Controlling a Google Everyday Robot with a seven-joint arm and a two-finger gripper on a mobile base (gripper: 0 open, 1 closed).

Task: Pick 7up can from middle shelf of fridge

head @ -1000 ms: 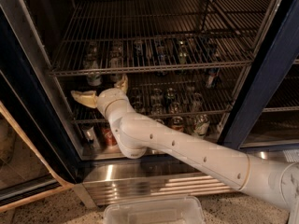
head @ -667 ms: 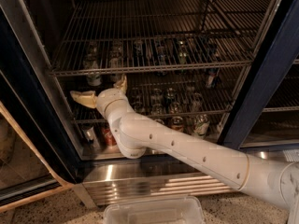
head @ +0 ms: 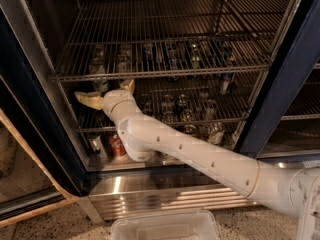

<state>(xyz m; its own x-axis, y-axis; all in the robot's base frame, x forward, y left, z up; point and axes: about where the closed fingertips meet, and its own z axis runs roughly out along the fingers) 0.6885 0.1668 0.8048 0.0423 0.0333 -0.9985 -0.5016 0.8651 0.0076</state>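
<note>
The fridge (head: pixel 280 99) stands open, with a dark blue frame and steel wire racks. My gripper (head: pixel 106 92) reaches in at the left, just under the front rail of the upper rack and above the middle shelf (head: pixel 165 124). Its two cream fingers are spread wide, one to the left (head: pixel 86 99) and one to the right (head: pixel 128 85). It is open. A pale can with a silver top, likely the 7up can (head: pixel 102 83), stands between the fingers, mostly hidden by the rail and my wrist. I cannot tell if the fingers touch it.
Several more cans (head: pixel 182 104) stand on the middle shelf to the right. A red can (head: pixel 117 145) and a dark can (head: pixel 95 143) stand on the floor below my arm. A clear plastic bin (head: pixel 165 226) lies on the ground in front of the ribbed kick plate (head: pixel 165 196).
</note>
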